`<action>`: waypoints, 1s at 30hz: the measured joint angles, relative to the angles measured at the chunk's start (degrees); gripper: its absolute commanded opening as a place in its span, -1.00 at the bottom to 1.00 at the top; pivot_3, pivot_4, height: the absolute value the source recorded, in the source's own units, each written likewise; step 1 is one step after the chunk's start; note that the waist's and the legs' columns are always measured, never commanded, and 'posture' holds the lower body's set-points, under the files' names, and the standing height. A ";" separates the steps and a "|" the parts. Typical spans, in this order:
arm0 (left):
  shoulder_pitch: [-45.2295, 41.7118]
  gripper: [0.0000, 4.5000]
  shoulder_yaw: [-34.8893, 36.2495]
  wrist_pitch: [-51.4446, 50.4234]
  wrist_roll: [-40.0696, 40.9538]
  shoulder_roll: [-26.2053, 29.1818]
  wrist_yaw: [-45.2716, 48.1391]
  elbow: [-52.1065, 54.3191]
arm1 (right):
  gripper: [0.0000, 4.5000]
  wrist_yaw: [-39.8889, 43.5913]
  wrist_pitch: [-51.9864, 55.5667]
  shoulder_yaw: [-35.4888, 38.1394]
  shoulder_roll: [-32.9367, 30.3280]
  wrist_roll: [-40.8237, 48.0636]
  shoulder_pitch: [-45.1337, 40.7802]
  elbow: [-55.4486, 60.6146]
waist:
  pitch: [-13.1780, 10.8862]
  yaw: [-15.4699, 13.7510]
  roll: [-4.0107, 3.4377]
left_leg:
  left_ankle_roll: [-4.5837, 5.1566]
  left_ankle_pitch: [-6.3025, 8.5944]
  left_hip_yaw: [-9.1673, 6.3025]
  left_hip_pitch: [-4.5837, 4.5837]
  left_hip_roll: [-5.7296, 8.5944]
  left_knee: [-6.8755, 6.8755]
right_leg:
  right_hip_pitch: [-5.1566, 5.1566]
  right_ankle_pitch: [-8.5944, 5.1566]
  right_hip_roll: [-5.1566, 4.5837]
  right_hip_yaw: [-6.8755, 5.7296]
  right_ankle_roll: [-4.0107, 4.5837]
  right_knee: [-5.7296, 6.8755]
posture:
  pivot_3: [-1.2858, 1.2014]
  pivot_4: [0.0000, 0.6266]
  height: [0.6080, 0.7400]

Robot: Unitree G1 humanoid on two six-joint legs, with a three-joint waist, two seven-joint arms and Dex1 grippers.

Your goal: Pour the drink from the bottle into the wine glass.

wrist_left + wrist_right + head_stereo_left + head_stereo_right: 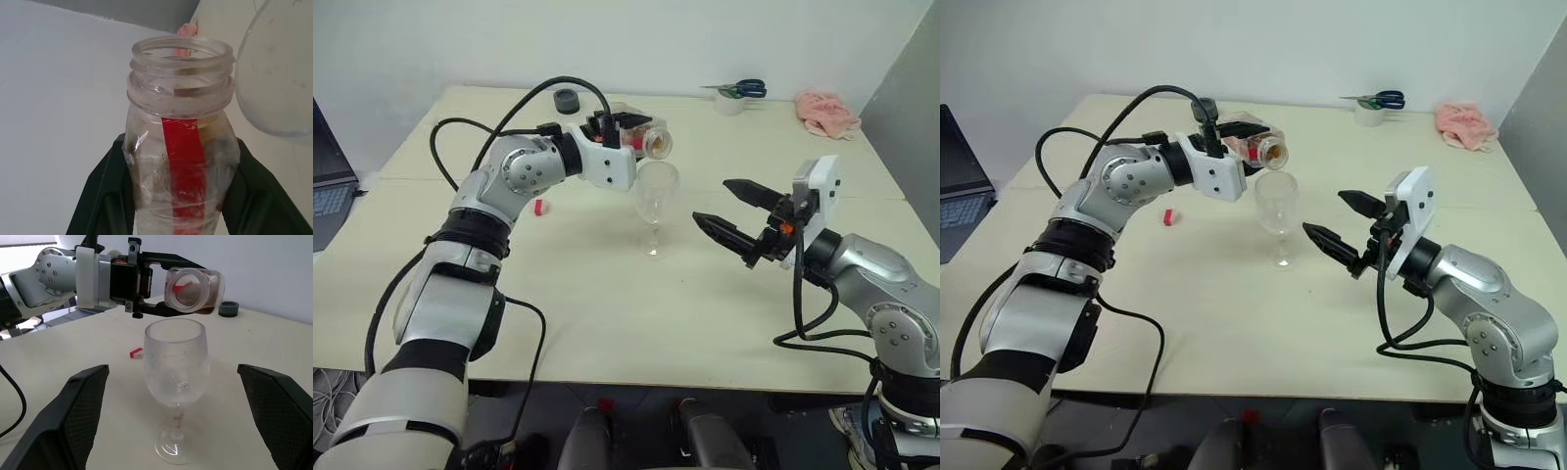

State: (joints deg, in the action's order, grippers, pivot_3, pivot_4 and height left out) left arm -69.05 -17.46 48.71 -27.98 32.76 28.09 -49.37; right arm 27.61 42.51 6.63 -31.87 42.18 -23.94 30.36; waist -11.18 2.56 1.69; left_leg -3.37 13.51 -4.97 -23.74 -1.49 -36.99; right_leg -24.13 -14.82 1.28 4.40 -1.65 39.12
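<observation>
Bottle (644, 134) clamped sideways in left pincer (625, 125), mouth open and uncapped, held above the rim of the wine glass (655, 206), which stands near the middle of the bench (607, 313). Right pincer (729, 211) spread wide and empty, just beside the glass on its right-edge side, not touching. Small red cap (539, 207) lying on the bench toward the left edge.

Same layout from the right eye: bottle mouth directly over the glass bowl, glass apparently dry.

Left wrist: thin clear plastic, red label strip up the side, black fingers (105, 196) pressed on both flat flanks below the shoulder. Likely light and a little squashy; too hard a squeeze would probably dent the walls or spurt the drink. Mid-body grip looks sound.

Right wrist: a little amber drink (208, 309) pooled along the low side of the tipped bottle, none in the glass yet. Glass looks rigid, smooth, brittle and top-heavy on a narrow stem; easily toppled by a knock at the rim. Best steadied low, at stem or foot, with a gentle close.
</observation>
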 measured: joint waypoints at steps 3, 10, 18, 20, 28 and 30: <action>-0.34 -0.19 -0.34 0.75 -1.12 0.21 -1.44 -0.23 | 1.00 -0.47 -0.05 0.01 0.06 -1.05 -0.24 -1.45 | 0.00 0.00 0.00 | 0.00 0.00 0.00 0.00 0.01 -0.01 | 0.00 0.00 -0.01 0.00 0.00 0.01 | 0.03 -0.52 1.00; -1.08 -0.19 -1.37 2.28 -4.80 1.14 -5.33 -0.29 | 1.00 -0.27 -0.05 0.01 0.02 -2.39 -0.24 -1.56 | 0.00 0.00 0.00 | 0.00 0.00 -0.02 0.00 0.01 0.00 | 0.00 0.00 -0.02 -0.03 0.00 0.02 | 0.03 -0.52 1.00; -1.90 -0.19 -2.70 4.18 -8.50 1.68 -10.20 -0.82 | 1.00 -0.14 -0.17 0.01 0.02 -3.15 -0.28 -2.46 | 0.00 0.01 0.00 | 0.00 0.00 -0.03 0.00 0.03 -0.02 | 0.00 0.00 -0.04 -0.05 0.00 0.09 | 0.03 -0.52 1.00; -2.64 -0.19 -3.12 4.38 -9.33 1.89 -11.10 -1.17 | 1.00 -0.06 -0.26 0.01 0.02 -3.23 -0.36 -2.80 | 0.00 0.00 0.00 | 0.00 0.00 -0.05 0.00 0.03 -0.02 | 0.00 0.00 -0.04 -0.07 0.00 0.10 | 0.03 -0.52 1.00; -3.69 -0.19 -3.67 5.71 -12.73 3.32 -16.14 -2.66 | 1.00 0.47 -0.97 0.01 -0.06 -3.51 -0.46 -3.08 | 0.00 0.01 0.00 | 0.00 0.00 -0.07 0.01 0.05 -0.05 | 0.00 0.00 -0.06 -0.09 0.00 0.21 | 0.03 -0.52 1.00; -3.81 -0.19 -4.07 5.83 -13.32 3.42 -16.92 -3.05 | 1.00 0.64 -1.06 0.01 -0.09 -3.91 -0.46 -3.11 | 0.00 0.00 0.00 | 0.00 -0.01 -0.07 0.02 0.06 -0.07 | 0.00 0.00 -0.07 -0.09 0.00 0.26 | 0.03 -0.52 1.00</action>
State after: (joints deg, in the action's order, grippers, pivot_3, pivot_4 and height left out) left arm -72.86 -21.53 54.53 -41.30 36.18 11.18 -52.42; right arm 28.26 41.45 6.64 -31.97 38.27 -24.40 27.25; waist -11.18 2.56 1.69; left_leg -3.37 13.50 -5.04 -23.72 -1.43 -37.06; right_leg -24.13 -14.82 1.20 4.31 -1.64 39.38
